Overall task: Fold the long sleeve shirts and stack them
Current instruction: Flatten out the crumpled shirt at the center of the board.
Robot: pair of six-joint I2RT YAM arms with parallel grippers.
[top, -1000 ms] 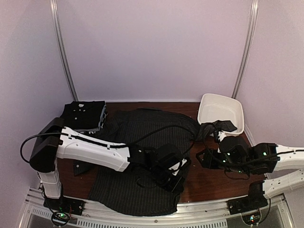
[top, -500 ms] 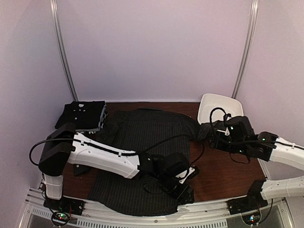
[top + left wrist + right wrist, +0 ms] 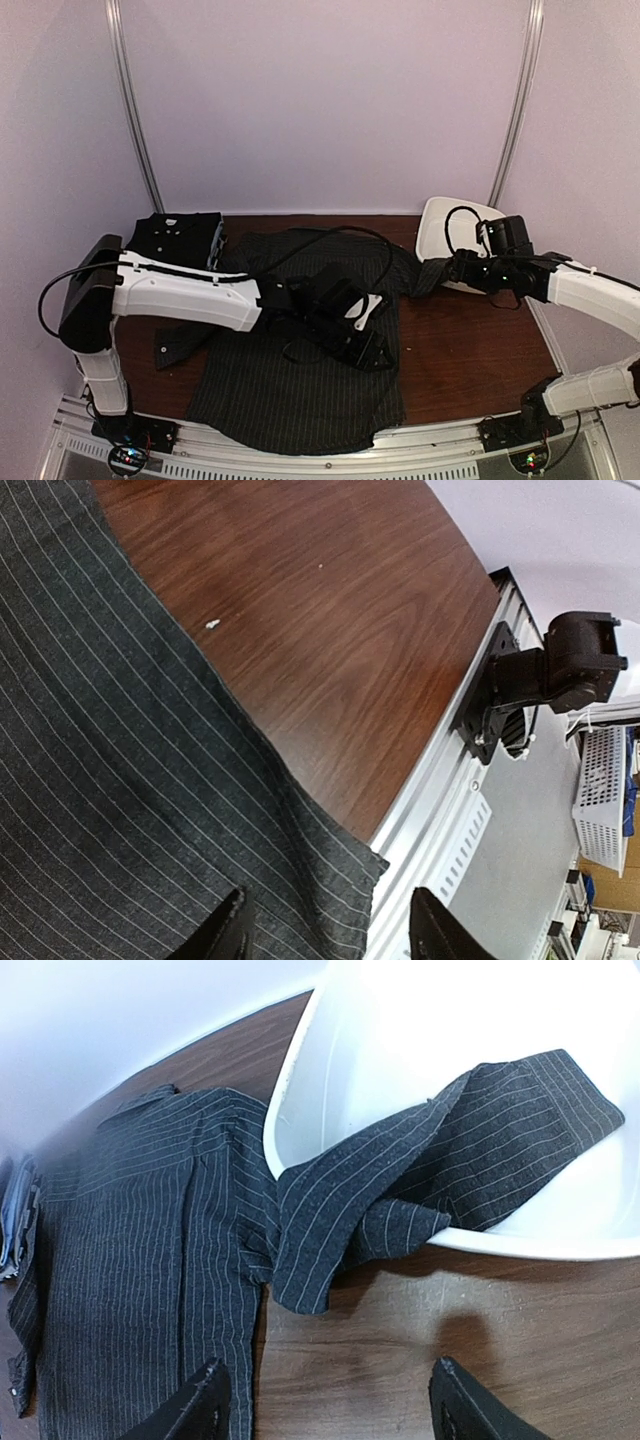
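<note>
I note the left claw [image 3: 328,902] spread wide over the pinstriped shirt [image 3: 120,780] hem. The right claw [image 3: 328,1365] is wide and empty, facing the sleeve [image 3: 450,1170] draped into the tub [image 3: 400,1020].

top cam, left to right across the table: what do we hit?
Folded black button-up shirt → spread-out charcoal pinstriped shirt → white plastic tub.
</note>
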